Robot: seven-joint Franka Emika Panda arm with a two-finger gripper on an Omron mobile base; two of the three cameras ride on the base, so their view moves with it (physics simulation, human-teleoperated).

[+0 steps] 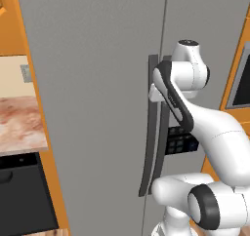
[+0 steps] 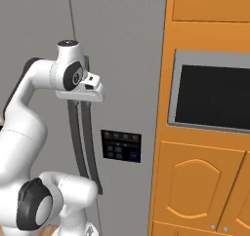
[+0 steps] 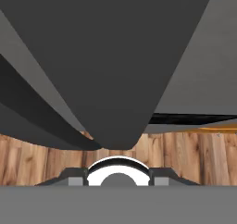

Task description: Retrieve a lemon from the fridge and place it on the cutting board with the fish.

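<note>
A: Fridge (image 1: 97, 108) right ahead, grey, both doors shut. Two dark handles (image 1: 152, 132) side by side down the middle seam.

B: Gripper (image 2: 87, 94)?

A: Up against the top of the handles, jaws wide open and holding nothing. Hand view looks down along a dark handle (image 3: 111, 70) to a wooden floor (image 3: 41, 160).

B: Lemon, board, fish?

A: None to be seen. Lemon presumably behind the doors.

B: Progress, then?

A: Barely begun. Door yet to open, lemon yet to find and pick, then a carry over to the board.

B: Surroundings?

A: Dark control panel (image 2: 121, 146) on the right door, orange cabinets (image 2: 205, 181) and a built-in oven (image 2: 212, 96) to the right, a marbled table (image 1: 19, 123) left.

B: Any writing or brands?

A: Nothing readable; panel markings too small.
</note>
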